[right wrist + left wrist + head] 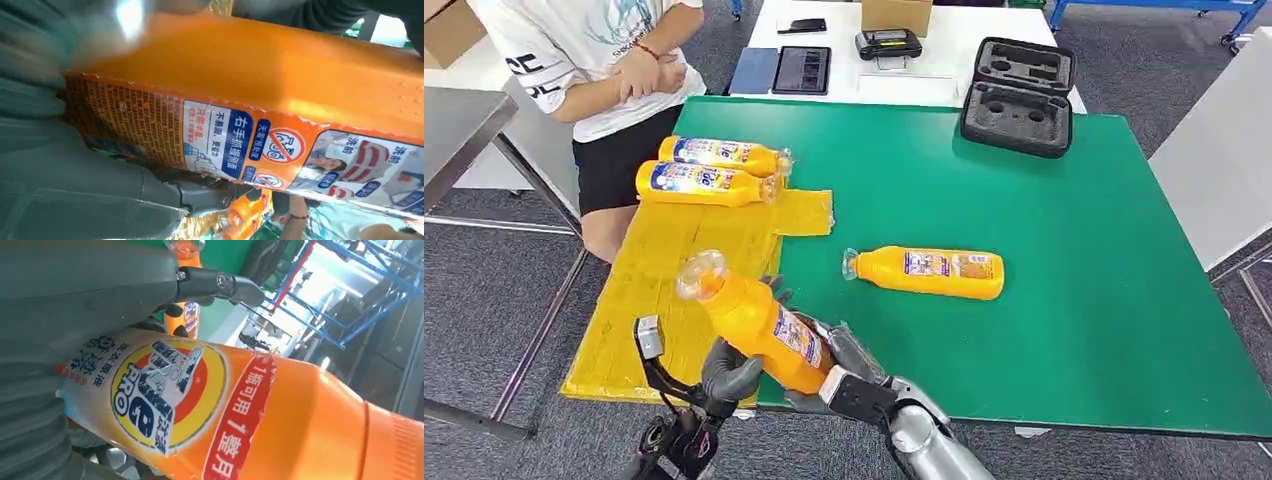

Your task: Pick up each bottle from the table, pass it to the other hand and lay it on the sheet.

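An orange bottle with a clear cap is held tilted above the table's near edge, over the border of the yellow sheet, cap pointing away to the left. My left hand grips its middle from the left and my right hand holds it from the right. Up close, the left hand lies along the bottle, and the right hand lies under the bottle. Two more bottles lie side by side at the sheet's far end. Another bottle lies on the green table.
A person sits at the table's far left corner, beside the sheet. A black foam case rests on the far edge. Behind, a white table carries a tablet, a black device and a box. A metal table stands at the left.
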